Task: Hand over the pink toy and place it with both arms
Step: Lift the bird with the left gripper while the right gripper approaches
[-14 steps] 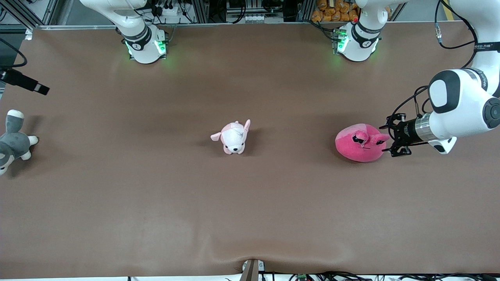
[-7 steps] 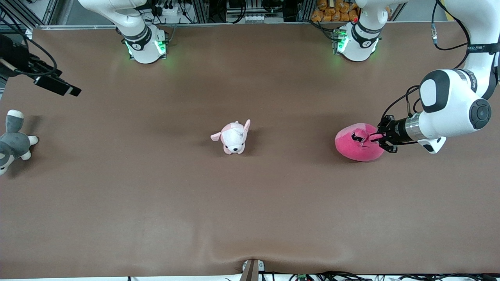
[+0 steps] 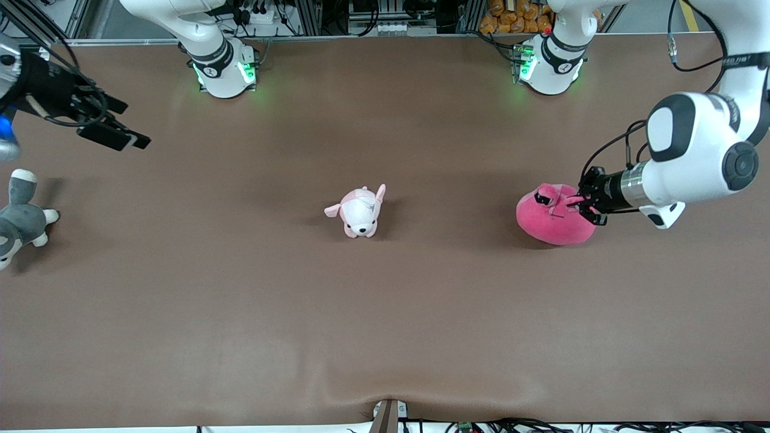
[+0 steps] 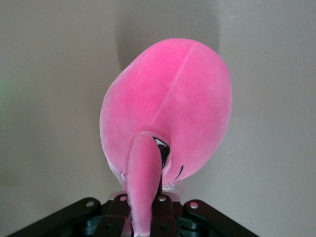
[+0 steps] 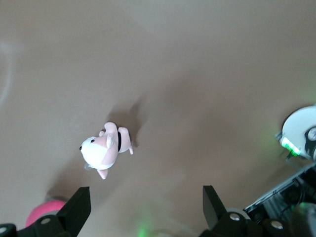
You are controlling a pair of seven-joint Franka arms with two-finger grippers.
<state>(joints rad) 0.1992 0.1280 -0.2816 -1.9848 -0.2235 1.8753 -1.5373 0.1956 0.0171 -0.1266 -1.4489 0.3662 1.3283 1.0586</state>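
From my station, nearest the front camera lies the grey-and-white plush (image 3: 21,216), at the right arm's end of the brown table (image 3: 385,325). A little farther from that camera, at mid-table, I see the small pale pink-and-white plush dog (image 3: 359,211), which also shows in the right wrist view (image 5: 104,149). About level with the dog, toward the left arm's end, the pink toy (image 3: 552,215) rests on the table, well apart from the dog. My left gripper (image 3: 582,203) is right at the toy and has its fingers clenched on one of the toy's ear-like flaps; in the left wrist view the flap (image 4: 142,182) runs straight down into the closed black jaws, with the round pink body (image 4: 168,106) just past it. Up over the table's edge at the right arm's end, above the grey-and-white plush, my right gripper (image 3: 111,129) hangs in the air with its fingers (image 5: 76,210) spread wide and nothing between them.
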